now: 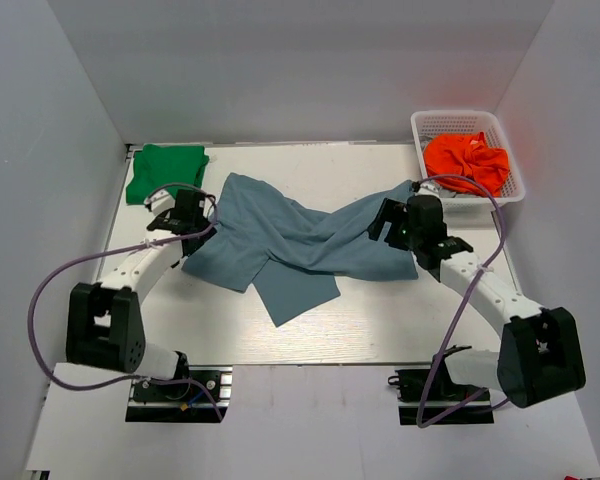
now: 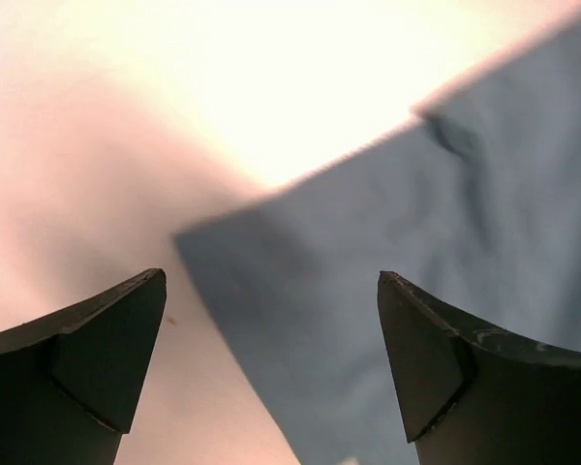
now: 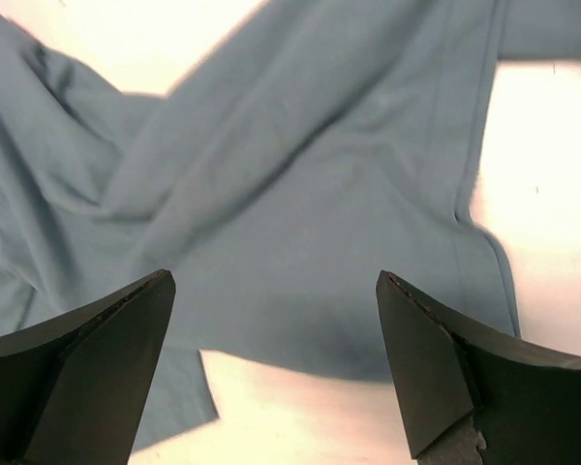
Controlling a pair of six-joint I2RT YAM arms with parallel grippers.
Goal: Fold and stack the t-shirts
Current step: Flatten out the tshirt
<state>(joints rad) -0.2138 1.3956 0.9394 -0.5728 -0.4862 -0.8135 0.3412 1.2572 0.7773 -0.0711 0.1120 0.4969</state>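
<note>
While both arms sit at the cloth, neither has hold of it. Left gripper point(image 1: 202, 212): jaws spread wide, nothing pinched. Right gripper point(image 1: 385, 222): same, fully released, nothing clamped.

Grey-blue t-shirt point(image 1: 300, 245) lies unfolded and rumpled across the middle of the table point(image 1: 380, 320), stretched roughly left to right. One flap points toward the near edge around centre. Left gripper is at the shirt's left edge, right gripper over its right end.

Left wrist view: the shirt's edge runs diagonally under the gap. Cloth fills the right half, bare table the left, so the claw straddles the edge. Can't tell if the tips touch the cloth.

Right wrist view: cloth fills most of the frame beneath and ahead of the claw. A hem seam runs down the right side. Bare table shows at far right and in a strip low between the tips.

Green t-shirt point(image 1: 166, 172) is a compact folded shape at the table's far-left corner, just beyond the left gripper. It is near the blue shirt's left end, with no overlap visible.

White basket point(image 1: 510, 150) sits at the far right behind the right arm, with an orange cloth point(image 1: 467, 160) inside.
</note>
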